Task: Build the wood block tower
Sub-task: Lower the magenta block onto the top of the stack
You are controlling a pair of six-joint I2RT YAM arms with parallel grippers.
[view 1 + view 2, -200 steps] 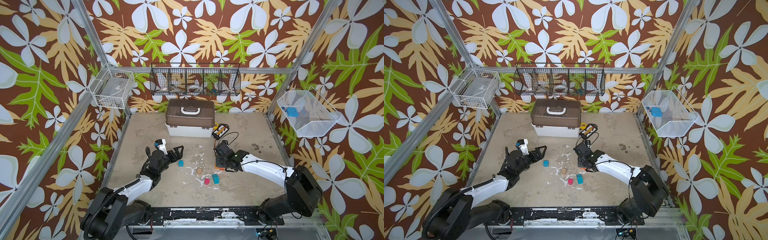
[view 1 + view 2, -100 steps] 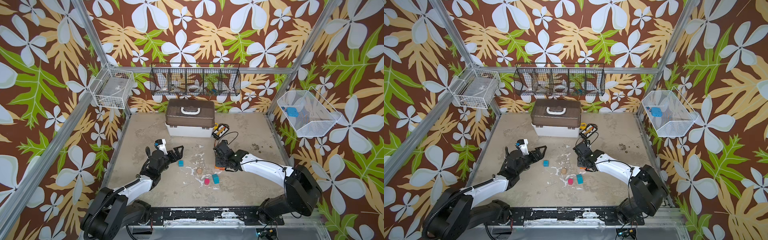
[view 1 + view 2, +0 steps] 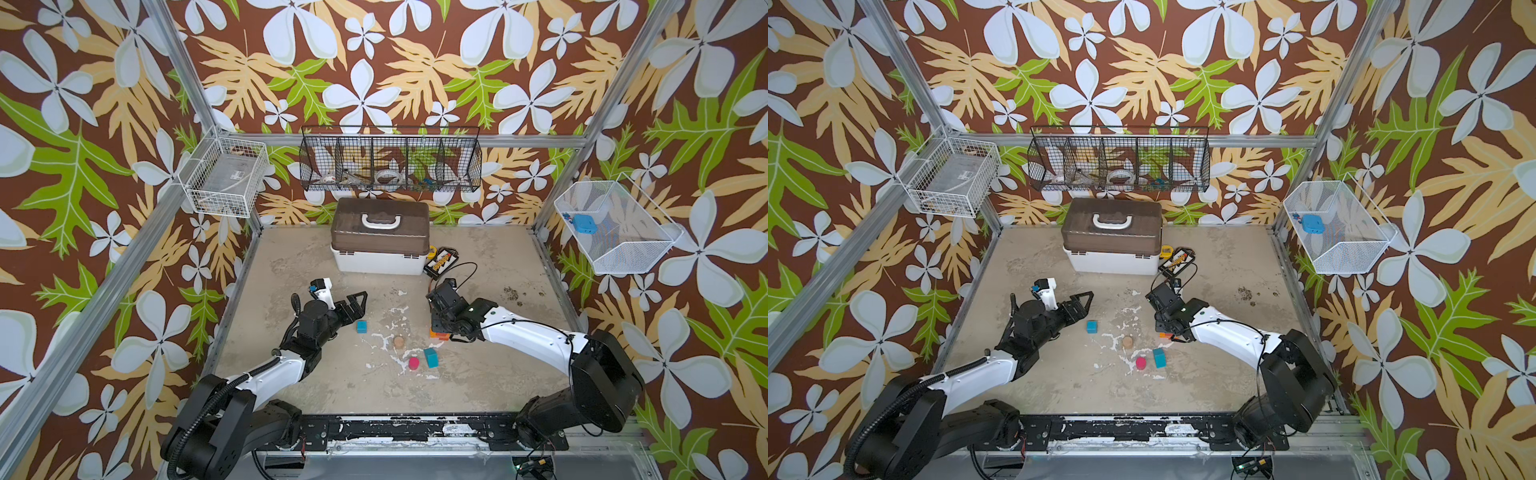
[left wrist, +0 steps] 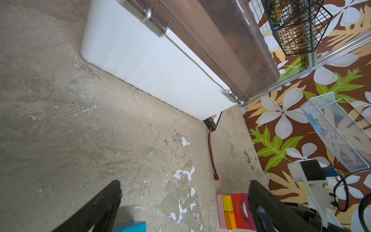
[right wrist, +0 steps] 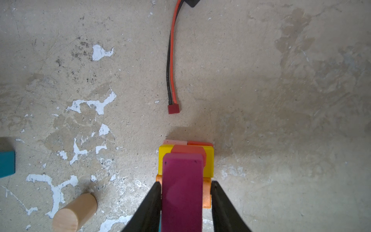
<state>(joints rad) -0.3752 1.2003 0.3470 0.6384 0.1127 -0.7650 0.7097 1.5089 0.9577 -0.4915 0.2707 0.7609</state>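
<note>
Nearest the arm bases, on the bare table (image 3: 478,386), we found two loose wood blocks just beside each other: a red cylinder (image 3: 414,363) and a teal block (image 3: 431,357). Slightly farther back lay a tan cylinder (image 3: 400,341). Beyond it, a teal cube (image 3: 361,326) sat just beside the fingertips of the left gripper (image 4: 184,186), whose jaws stood fully spread and held nothing.

At about the same depth, to the right, stood the tower (image 5: 186,160). In the right wrist view its top piece was a magenta block (image 5: 181,190), with orange, yellow, pink and red pieces beneath. The right gripper (image 5: 186,192) straddled that block with its jaws partly spread. One finger (image 5: 152,202) lay against the block's side and the other stood clear of it.

In both top views the right gripper and wrist covered most of the tower. In the left wrist view a left finger overlapped the tower's magenta side.

Past the tower, apart from it, a red plug (image 5: 173,109) ended a red and black wire running back to a flat black and yellow pack (image 3: 442,261). The pack lay just beside the right end of a large white box (image 3: 380,262) with a brown lid (image 3: 380,226). On the rear wall above hung a black wire basket (image 3: 390,160). A white wire basket (image 3: 226,195) hung at the left, and a white mesh basket (image 3: 623,253) holding a blue object (image 3: 584,223) hung at the right.
</note>
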